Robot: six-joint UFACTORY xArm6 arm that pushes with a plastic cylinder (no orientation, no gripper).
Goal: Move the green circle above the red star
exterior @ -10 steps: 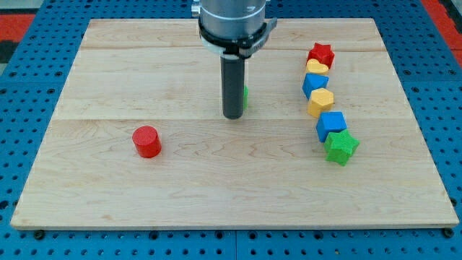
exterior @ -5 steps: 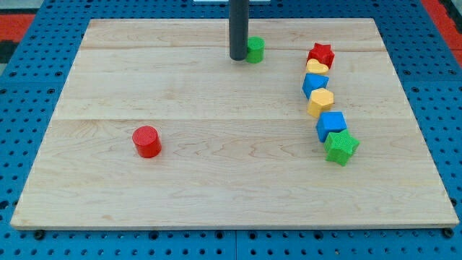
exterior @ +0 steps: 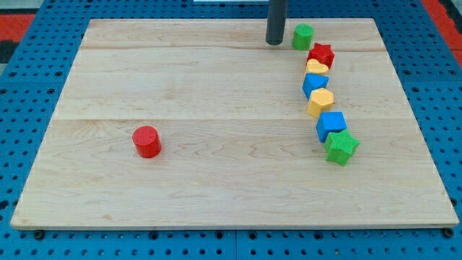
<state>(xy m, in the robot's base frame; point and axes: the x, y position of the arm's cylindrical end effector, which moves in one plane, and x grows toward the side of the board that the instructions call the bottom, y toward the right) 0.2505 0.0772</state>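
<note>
Blocks number eight: two red, two green, two yellow, two blue; no claw shows, only my tip (exterior: 273, 42).

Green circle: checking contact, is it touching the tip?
No, a strip of board shows between the green circle and my tip.

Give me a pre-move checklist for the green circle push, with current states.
1. My tip in view: ok, at the view's top, left of the green circle.
2. Tip touching the circle: not ok, a small gap shows.
3. Circle relative to the red star: not ok, up and to the view's left of it, not straight above.
4. Circle clear of the star: cannot tell, edges look very close.
5. Room on the board above the star: ok, but near the top edge.
6. Yellow heart below the star undisturbed: ok.
</note>
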